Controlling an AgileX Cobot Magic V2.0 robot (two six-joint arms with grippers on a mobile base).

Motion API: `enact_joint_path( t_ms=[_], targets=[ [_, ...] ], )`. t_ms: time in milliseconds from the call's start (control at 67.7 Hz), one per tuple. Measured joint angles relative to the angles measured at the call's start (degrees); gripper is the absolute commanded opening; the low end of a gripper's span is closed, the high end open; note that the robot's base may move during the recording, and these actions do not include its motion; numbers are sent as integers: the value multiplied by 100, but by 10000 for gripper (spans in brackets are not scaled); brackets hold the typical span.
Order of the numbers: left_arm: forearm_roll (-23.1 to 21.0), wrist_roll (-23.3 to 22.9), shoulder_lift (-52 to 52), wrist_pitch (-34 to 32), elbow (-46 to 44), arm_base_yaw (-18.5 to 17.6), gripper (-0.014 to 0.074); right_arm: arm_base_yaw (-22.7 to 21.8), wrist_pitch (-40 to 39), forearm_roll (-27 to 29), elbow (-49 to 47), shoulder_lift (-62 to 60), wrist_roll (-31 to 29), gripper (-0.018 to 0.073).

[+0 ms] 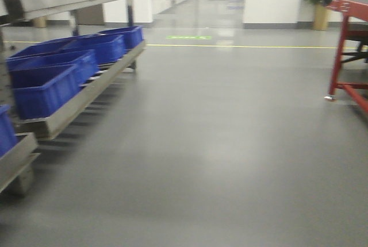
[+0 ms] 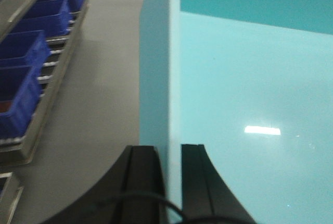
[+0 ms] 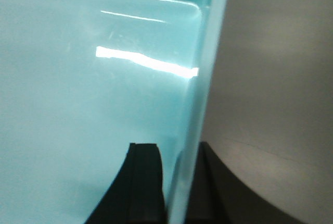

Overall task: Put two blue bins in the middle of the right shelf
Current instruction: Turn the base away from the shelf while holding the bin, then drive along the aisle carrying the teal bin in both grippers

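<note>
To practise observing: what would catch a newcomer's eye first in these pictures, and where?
The dark blue bins lined along the metal shelf at the left of the front view stand out against the grey floor. In both wrist views a glossy turquoise bin fills the frame, its wall pinched by the left end effector and the right end effector. A red frame stands at far right.

Black left end effector (image 2: pixel 171 153) pinched on the upright wall of a bin (image 2: pixel 158 52), one finger (image 2: pixel 146 182) outside, one inside, right end effector (image 3: pixel 176 153) clamped on a bin wall likewise, fingers near parallel
</note>
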Motion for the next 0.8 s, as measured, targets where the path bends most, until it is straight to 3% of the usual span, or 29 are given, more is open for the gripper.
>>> enact_joint_path(
  t_ms=[797],
  targets=[
    [0, 0, 0, 0, 0, 0, -111, 0, 0, 0, 0, 0, 0, -152]
  ],
)
